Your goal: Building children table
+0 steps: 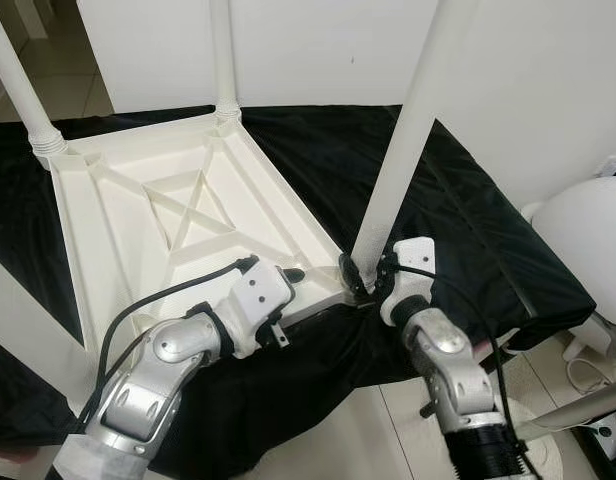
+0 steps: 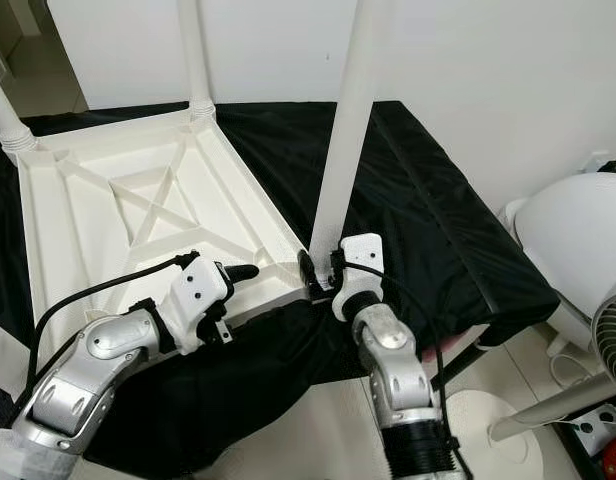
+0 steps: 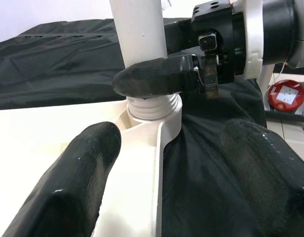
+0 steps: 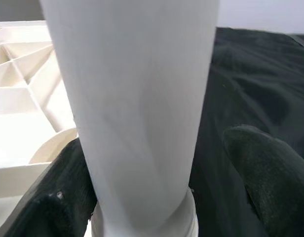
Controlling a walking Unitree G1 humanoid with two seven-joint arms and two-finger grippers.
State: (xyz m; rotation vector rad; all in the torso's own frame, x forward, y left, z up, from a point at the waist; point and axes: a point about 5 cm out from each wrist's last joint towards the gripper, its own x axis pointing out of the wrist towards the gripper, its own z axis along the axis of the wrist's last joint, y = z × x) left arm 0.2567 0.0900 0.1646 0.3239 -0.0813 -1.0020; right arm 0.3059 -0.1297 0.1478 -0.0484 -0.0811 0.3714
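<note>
Upturned table [image 1: 178, 200] lay on a black cloth [image 1: 458, 200], no writing readable.
Right gripper [image 1: 360, 278] stood open around the near leg [image 1: 408, 140] at its base; left gripper [image 3: 162, 163], spread wide, straddled the corner at its 9 o'clock side.

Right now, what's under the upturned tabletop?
A black cloth lies under the white tabletop, spreading out past its edges. Whatever the cloth covers is hidden.

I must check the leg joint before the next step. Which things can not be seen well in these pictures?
- Near leg: top cut off by the frame edge in both eye views.
- Its thread in the socket: partly hidden by the right end effector's finger, left wrist view.
- Fourth corner of the tabletop: covered by the left arm.
- Right end effector: contact with the leg unclear.
</note>
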